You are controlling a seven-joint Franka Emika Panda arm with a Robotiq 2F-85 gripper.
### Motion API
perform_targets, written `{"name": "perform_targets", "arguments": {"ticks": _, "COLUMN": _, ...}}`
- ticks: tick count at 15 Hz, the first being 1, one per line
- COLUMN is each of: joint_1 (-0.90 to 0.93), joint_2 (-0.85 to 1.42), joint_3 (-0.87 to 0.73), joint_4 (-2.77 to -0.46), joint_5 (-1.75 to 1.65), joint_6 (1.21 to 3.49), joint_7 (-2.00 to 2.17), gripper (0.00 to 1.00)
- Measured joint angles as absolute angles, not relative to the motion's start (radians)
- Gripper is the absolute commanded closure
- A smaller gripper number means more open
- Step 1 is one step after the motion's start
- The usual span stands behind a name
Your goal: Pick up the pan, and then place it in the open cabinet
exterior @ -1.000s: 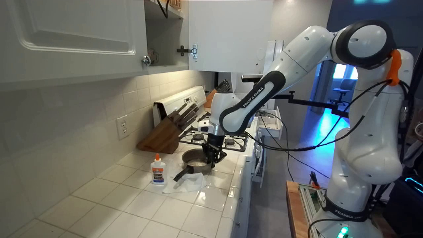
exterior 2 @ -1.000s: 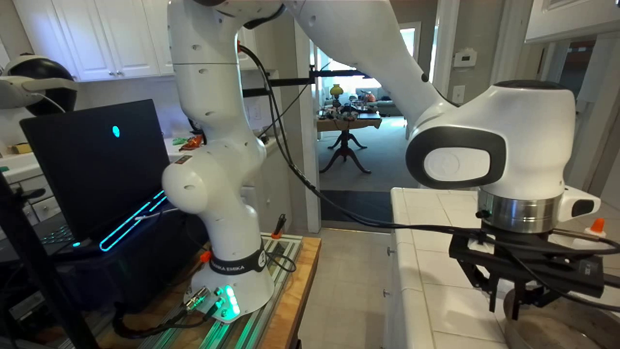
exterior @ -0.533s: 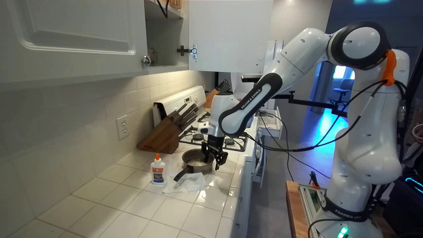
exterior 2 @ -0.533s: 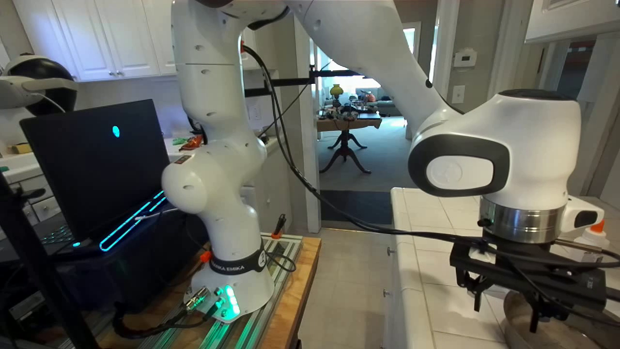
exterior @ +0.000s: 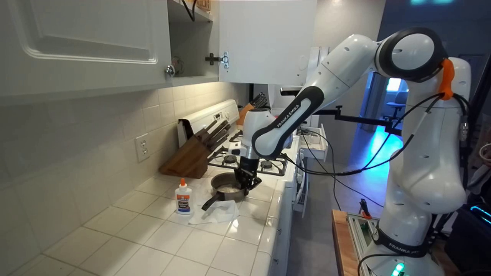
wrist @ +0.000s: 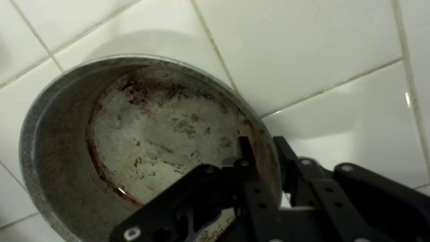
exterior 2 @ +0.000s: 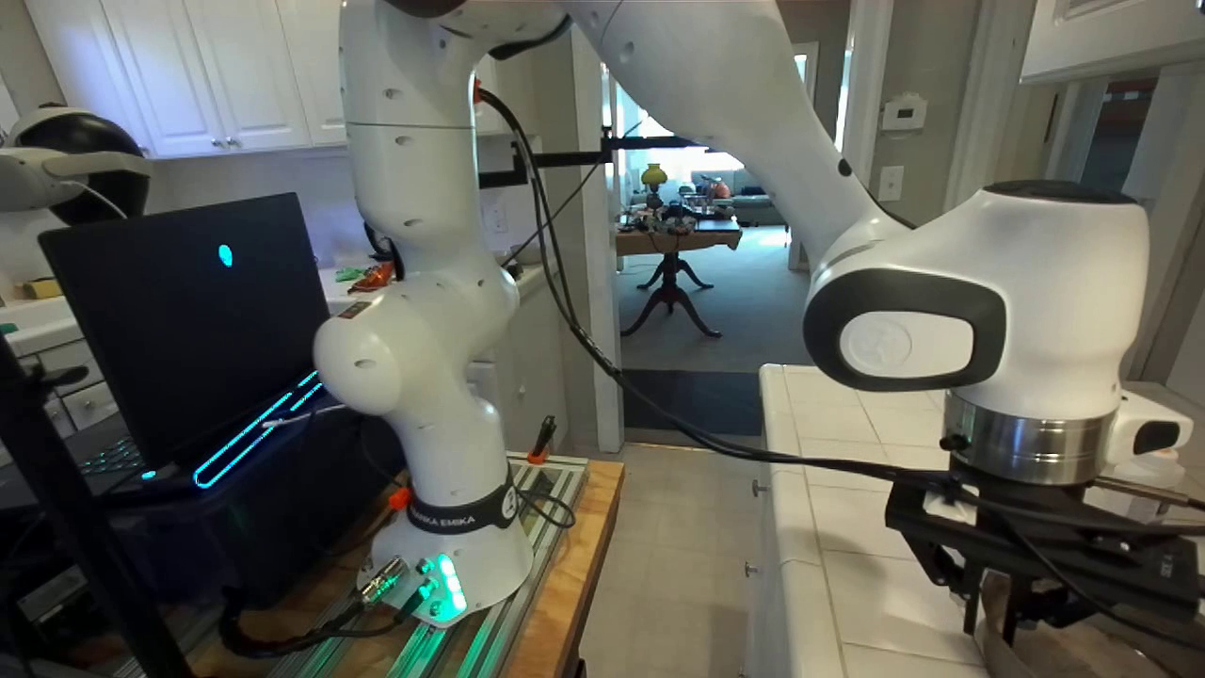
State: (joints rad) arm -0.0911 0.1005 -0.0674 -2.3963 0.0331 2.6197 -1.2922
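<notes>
My hand (wrist: 262, 144) points down at the saucepan (wrist: 151, 131), one finger inside its wall and the other outside, though I cannot tell whether they pinch it, while the open cabinet (exterior: 193, 44) hangs well above my hand and the white tiled surface (wrist: 302, 50) lies underneath.

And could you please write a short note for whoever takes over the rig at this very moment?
Gripper: jaws astride the wall of the pan, one inside, one outside; I can't tell whether they are clamped on it.
Where things are: the pan sits upright on the counter, handle pointing away from the gripper; the cabinet is above the counter, its door open.
Done: gripper in place at the pan's wall.
Left: check the grip, lift the pan, then place it in the cabinet.
</notes>
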Motion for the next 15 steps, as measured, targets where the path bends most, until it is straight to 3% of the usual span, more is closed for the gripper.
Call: {"name": "perform_targets", "arguments": {"ticks": 15, "joint_1": -0.075, "joint_2": 0.060, "joint_3": -0.046, "joint_4": -2.403, "joint_5": -0.007, "joint_6": 2.624, "joint_7": -1.209, "gripper": 0.99}}
